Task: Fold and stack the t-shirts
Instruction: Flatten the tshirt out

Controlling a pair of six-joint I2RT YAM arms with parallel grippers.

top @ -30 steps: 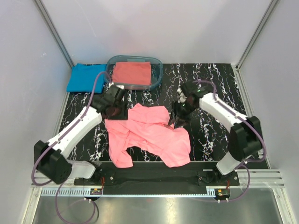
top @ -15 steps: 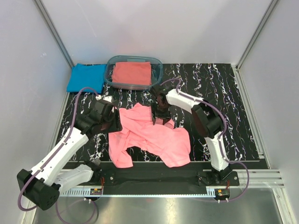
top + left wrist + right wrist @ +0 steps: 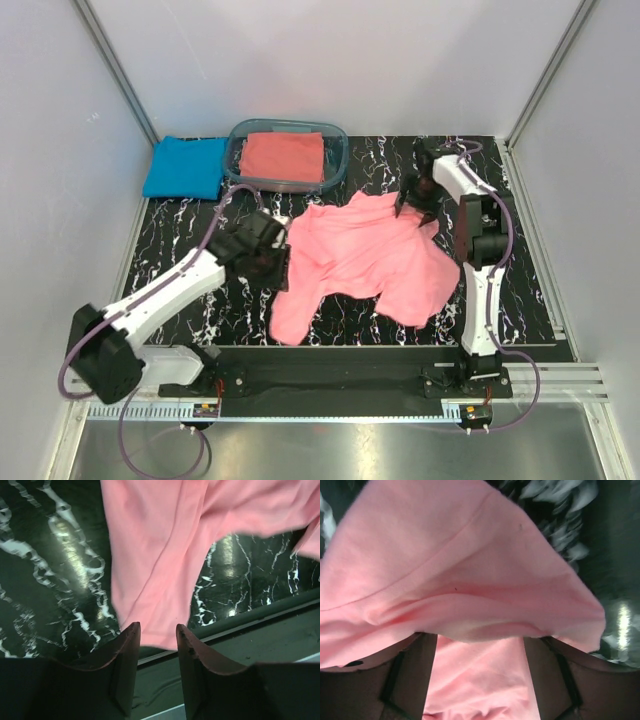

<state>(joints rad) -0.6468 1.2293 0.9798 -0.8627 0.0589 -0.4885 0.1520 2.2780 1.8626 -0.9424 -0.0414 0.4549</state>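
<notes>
The light pink t-shirt (image 3: 370, 260) lies spread and rumpled on the black marbled table. It also shows in the left wrist view (image 3: 150, 555) and the right wrist view (image 3: 460, 565). My left gripper (image 3: 268, 262) is at its left edge. In the left wrist view it (image 3: 156, 627) is open and empty, with the shirt hem just past the tips. My right gripper (image 3: 413, 207) is at the shirt's far right corner. Its fingers (image 3: 412, 675) stand wide apart, and a fold of pink cloth drapes over the tips. The bright blue t-shirt (image 3: 183, 166) lies folded at the back left. The coral-red one (image 3: 283, 156) lies folded in the tub.
The clear bluish plastic tub (image 3: 340, 150) stands at the back centre, next to the blue shirt. Metal frame posts rise at both back corners. The table's front rail (image 3: 260, 615) runs close below the left gripper.
My right gripper has swung from the table's middle to the back right, and the pink shirt has shifted right and spread out. My left gripper has moved right to the shirt's left edge.
</notes>
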